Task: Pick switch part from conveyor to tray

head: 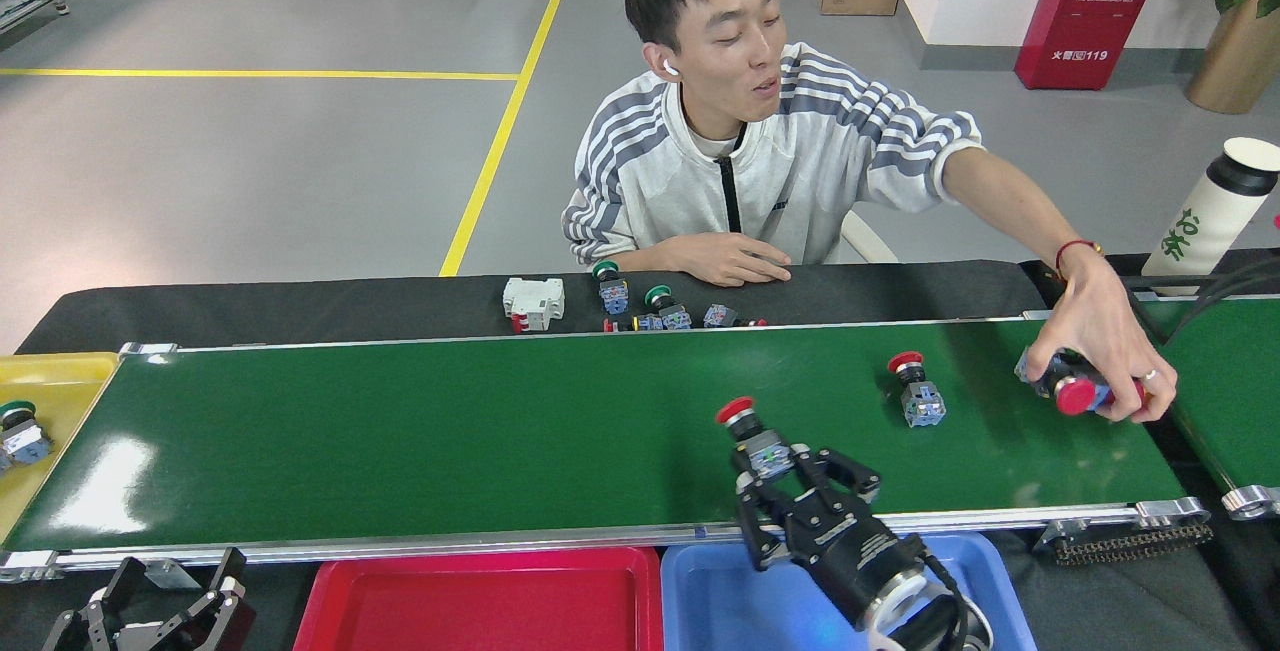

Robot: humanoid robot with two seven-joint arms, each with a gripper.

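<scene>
The conveyor [450, 431], a wide green belt, runs across the head view. A red-capped switch part [745, 418] leans over near the belt's front edge, and my right gripper [775, 466] is shut around its blue-grey body from the front. A second red-capped switch part [915, 393] stands free on the belt further right. Below the front rail lie a red tray [480, 601] and a blue tray [720, 601]; my right arm reaches over the blue one. My left gripper [160, 601] rests open at the bottom left, holding nothing.
A person sits behind the belt, and a hand [1100, 361] holds red-capped switches [1075, 393] at the belt's right end. More switches and a white breaker [533, 303] lie on the black cloth behind. A yellow tray [60, 371] at the left holds a green-capped switch [20, 431].
</scene>
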